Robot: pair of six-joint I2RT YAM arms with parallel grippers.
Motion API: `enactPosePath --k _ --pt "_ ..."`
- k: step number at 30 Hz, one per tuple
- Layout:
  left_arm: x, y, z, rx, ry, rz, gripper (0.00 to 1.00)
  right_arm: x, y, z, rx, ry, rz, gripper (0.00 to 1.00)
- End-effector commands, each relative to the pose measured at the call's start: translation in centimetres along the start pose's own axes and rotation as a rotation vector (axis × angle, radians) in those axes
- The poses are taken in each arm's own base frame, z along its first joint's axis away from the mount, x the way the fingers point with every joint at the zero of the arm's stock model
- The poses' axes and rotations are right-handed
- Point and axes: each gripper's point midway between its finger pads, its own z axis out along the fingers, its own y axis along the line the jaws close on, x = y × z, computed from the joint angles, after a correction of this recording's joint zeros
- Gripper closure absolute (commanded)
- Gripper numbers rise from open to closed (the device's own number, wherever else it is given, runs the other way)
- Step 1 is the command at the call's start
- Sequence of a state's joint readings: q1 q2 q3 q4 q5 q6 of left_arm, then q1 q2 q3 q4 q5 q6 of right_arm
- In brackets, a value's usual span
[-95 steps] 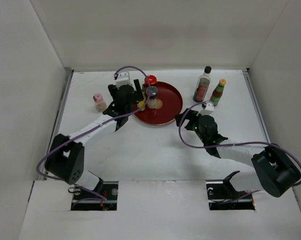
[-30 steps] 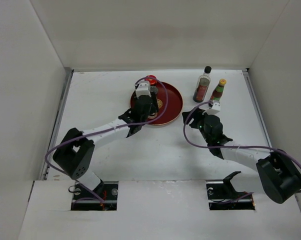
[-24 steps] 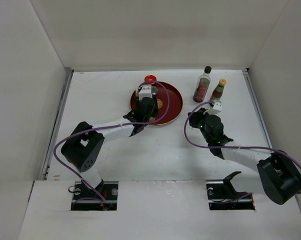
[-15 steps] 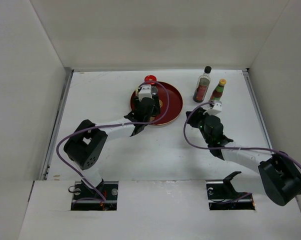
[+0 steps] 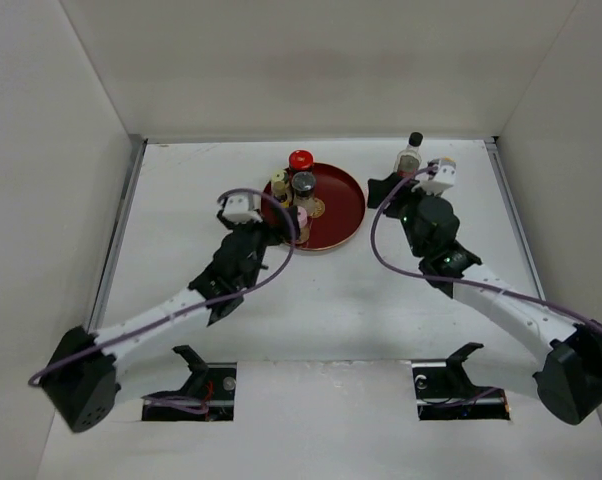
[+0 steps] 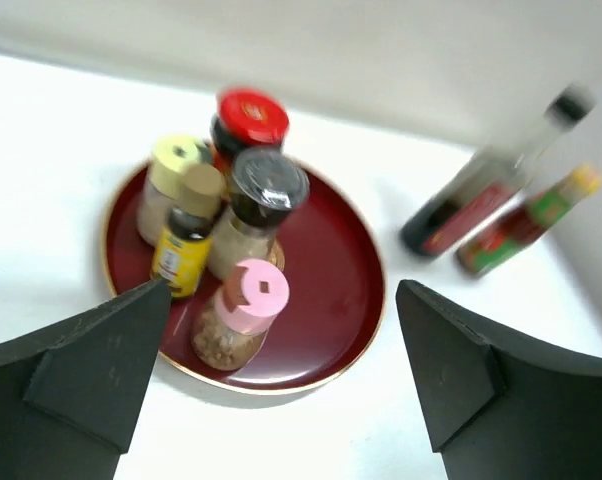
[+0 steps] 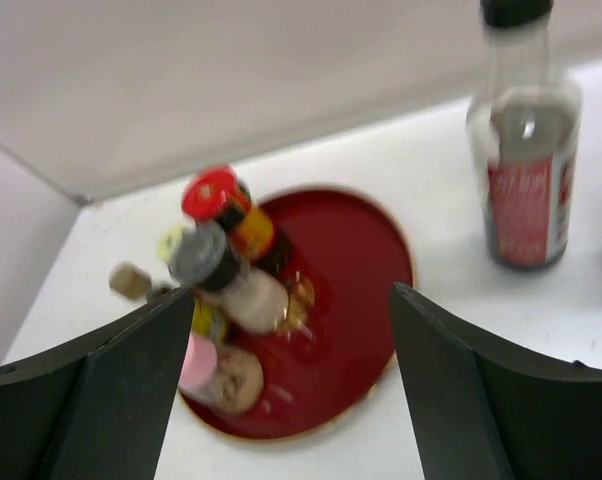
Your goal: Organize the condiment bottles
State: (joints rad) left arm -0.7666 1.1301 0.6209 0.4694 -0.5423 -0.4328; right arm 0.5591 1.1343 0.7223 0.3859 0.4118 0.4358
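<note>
**Table** (image 5: pixel 181 190): white, walled on three sides.

**Left gripper** (image 6: pixel 283 292): just off the near-left rim of the plate. Its fingers (image 6: pixel 91 370) are spread wide with nothing pinched between them.

**Dark-red plate** (image 5: pixel 343 200): round, lying at the middle of the table's far edge. It carries five condiment bottles, all upright and clustered on its left half.
- yellow-capped shaker (image 6: pixel 176 165): at the left rim.
- small yellow-labelled bottle (image 6: pixel 184 245): tan cap, just in front of the yellow-capped shaker.
- red-capped jar (image 6: pixel 249 118): the farthest back, at the far rim.
- grey-capped shaker (image 6: pixel 266 190): close in front of the red-capped jar.
- pink-capped shaker (image 6: pixel 246 310): the nearest of the five, by the near rim.

**Right gripper** (image 7: pixel 291 292): between the plate's right rim and the tall bottle. Its fingers (image 7: pixel 461 390) stand well apart and hold nothing.

**Tall black-capped glass bottle** (image 7: pixel 526 150): upright on the bare table toward the far right corner, off the plate. It has clear glass, dark contents in its lower part and a red label.

**Red sauce bottle** (image 6: pixel 526 225): green neck and yellow cap, just right of the tall bottle and also off the plate. In the top view the right wrist hides most of it.
</note>
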Motion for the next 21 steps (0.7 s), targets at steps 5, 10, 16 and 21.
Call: enactPosePath --k 5,10,16,21 --pt "-4.1 8.4 -7.1 -0.165 -0.315 -0.226 0.0 -8.7 -5.3 4.7 0.271 -0.06 -0.165 0.12" --pt "-1.8 11.0 -7.5 -0.214 -0.299 -0.22 0.0 -8.3 -7.1 8.5 0.342 0.031 -0.249 0.03" --pt "-0.2 11.1 -6.6 -0.219 -0.249 -0.207 0.0 -7.5 -9.1 13.1 0.398 0.081 -0.309 0.05" --pt "-0.1 11.5 -6.7 -0.229 -0.253 -0.214 0.0 -6.0 -10.7 15.7 0.425 0.108 -0.334 0.13"
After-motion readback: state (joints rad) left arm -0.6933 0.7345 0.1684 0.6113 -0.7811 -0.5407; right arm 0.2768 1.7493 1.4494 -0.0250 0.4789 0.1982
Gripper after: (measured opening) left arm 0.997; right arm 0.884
